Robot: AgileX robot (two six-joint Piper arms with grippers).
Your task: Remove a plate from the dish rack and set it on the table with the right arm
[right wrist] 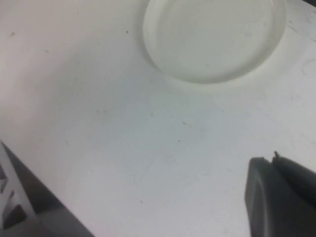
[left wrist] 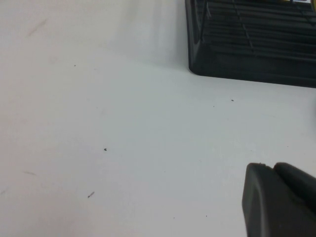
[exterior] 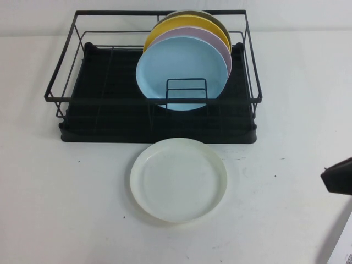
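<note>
The creamy-white plate [exterior: 179, 179] lies flat on the white table [exterior: 66, 209], just in front of the black wire dish rack [exterior: 71, 129]. It also shows in the right wrist view [right wrist: 215, 37]. My right gripper [exterior: 329, 177] is at the right edge of the table, well apart from the plate, shut and empty; its fingertips show in its wrist view [right wrist: 269, 160]. My left gripper [left wrist: 270, 167] is out of the high view, shut and empty over bare table near a corner of the rack [left wrist: 247, 49].
A light blue plate [exterior: 181, 71], a lilac plate [exterior: 220, 44], a yellow plate [exterior: 181, 25] and a darker one behind stand upright in the rack. A white frame piece [right wrist: 10, 197] stands off the table edge near the right arm.
</note>
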